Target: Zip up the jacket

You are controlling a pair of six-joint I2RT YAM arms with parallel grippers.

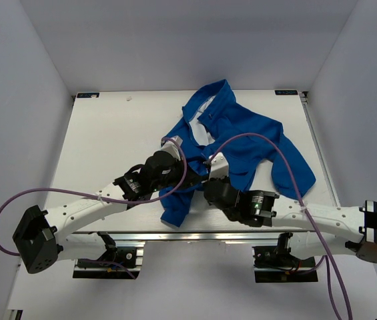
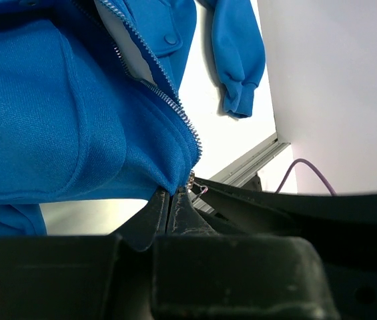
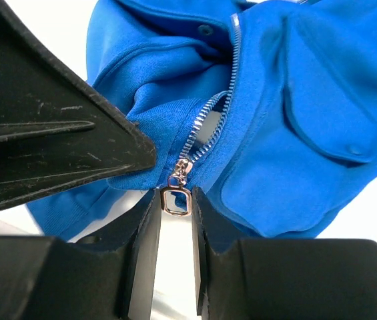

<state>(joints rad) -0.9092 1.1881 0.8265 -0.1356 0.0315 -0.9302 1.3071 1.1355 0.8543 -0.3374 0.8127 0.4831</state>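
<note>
The royal-blue jacket (image 1: 241,140) lies crumpled at the table's middle right, front open and white lining showing. My left gripper (image 1: 189,176) is shut on the jacket's bottom hem (image 2: 170,183) just beside the zipper's lower end; the jaws are pressed together on the fabric. My right gripper (image 1: 203,177) meets it from the right. In the right wrist view its fingertips (image 3: 149,213) hold the metal zipper pull ring (image 3: 176,201) between them, with the slider (image 3: 183,170) at the bottom of the open teeth (image 3: 208,123). The left gripper's fingers (image 3: 55,140) show at the left there.
The white table (image 1: 108,140) extends to the left of the jacket. A sleeve cuff (image 2: 240,100) lies towards the table's metal edge rail (image 2: 255,160). Purple cables (image 1: 268,143) loop over both arms and the jacket. Grey walls stand on three sides.
</note>
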